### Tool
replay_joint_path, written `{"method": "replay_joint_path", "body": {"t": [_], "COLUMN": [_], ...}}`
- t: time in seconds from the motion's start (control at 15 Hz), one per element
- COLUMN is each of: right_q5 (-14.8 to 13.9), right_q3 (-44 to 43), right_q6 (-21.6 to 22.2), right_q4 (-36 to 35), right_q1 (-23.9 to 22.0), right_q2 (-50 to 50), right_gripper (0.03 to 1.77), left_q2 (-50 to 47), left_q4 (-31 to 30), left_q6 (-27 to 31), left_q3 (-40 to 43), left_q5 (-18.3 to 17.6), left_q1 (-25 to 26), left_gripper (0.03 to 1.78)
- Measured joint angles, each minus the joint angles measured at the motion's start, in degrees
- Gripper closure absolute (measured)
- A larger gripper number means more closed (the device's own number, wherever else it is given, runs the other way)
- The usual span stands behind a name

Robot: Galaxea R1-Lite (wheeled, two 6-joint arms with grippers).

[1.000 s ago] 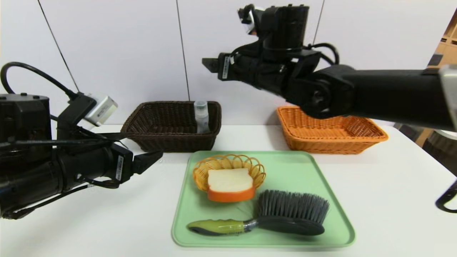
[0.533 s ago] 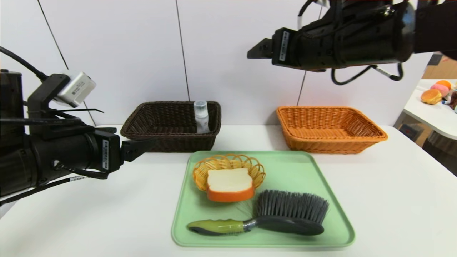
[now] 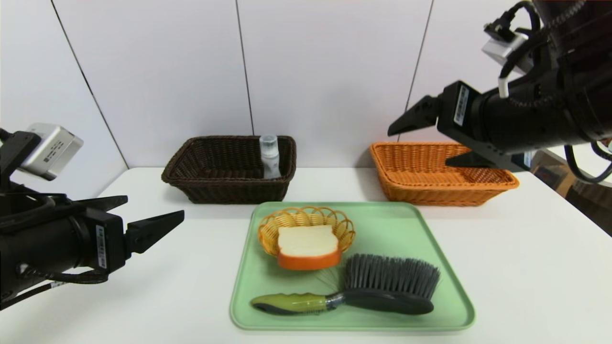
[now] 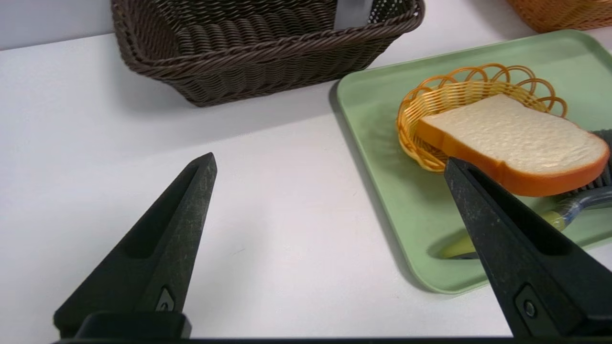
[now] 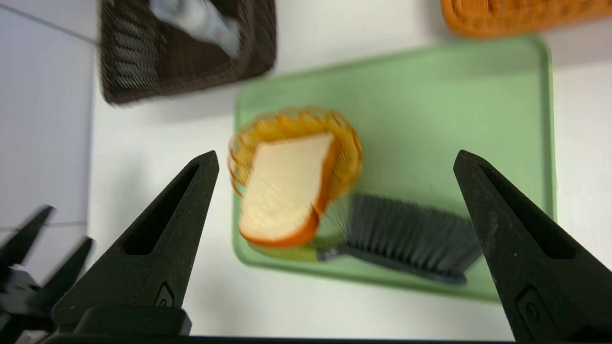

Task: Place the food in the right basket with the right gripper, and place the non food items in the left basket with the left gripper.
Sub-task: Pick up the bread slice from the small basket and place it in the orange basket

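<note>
A slice of bread lies across a small orange wire basket on the green tray. In front of it lies a brush with grey bristles and a green handle. The dark brown left basket holds a clear bottle. The orange right basket stands at the back right. My left gripper hovers open, left of the tray, above the table, holding nothing. My right gripper hangs open and empty, high over the tray's right side. From its wrist view, the bread and the brush lie below.
The white table ends at a wall just behind the baskets. In the left wrist view, the brown basket and the tray's corner lie ahead of the open fingers.
My right arm has swung from above the middle of the table to the right and come lower in front of the orange basket. My left arm has drawn back to the left.
</note>
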Motion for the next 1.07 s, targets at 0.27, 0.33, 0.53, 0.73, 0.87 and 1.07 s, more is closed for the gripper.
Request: {"method": "replay_joint_path", "body": {"t": [0.27,0.33,0.53,0.73,0.87,1.07], "right_q5": [0.52,1.18,3.8,9.9,15.92,21.72], "right_q3": [8.5,9.51,11.23,11.58,11.85,14.64], "right_q6": [8.25,10.05,16.57,25.64,34.1,42.97], "right_q4": [-0.05,-0.06,-0.11,-0.27,-1.12,-9.31], "right_q1": [3.33,4.24,6.01,6.8,6.89,6.91], "right_q2": [-3.64,-4.02,-4.45,-4.36,-3.51,-0.69], "right_gripper": [0.11,0.11,0.11,0.11,0.11,0.11], "left_q2": [-2.56,-2.86,-3.35,-3.46,-3.5,-3.5], "left_q4": [-0.04,-0.01,-0.04,-0.01,-0.04,-0.04], "left_q6": [-0.02,-0.02,-0.05,-0.05,-0.07,-0.07], "left_q3": [1.66,1.73,1.87,1.9,1.9,1.9], "left_q5": [0.2,0.22,0.12,0.11,0.12,0.06], "left_q1": [-0.02,0.0,0.0,0.0,0.0,-0.02], "left_gripper": [0.12,0.12,0.12,0.12,0.12,0.12]}}
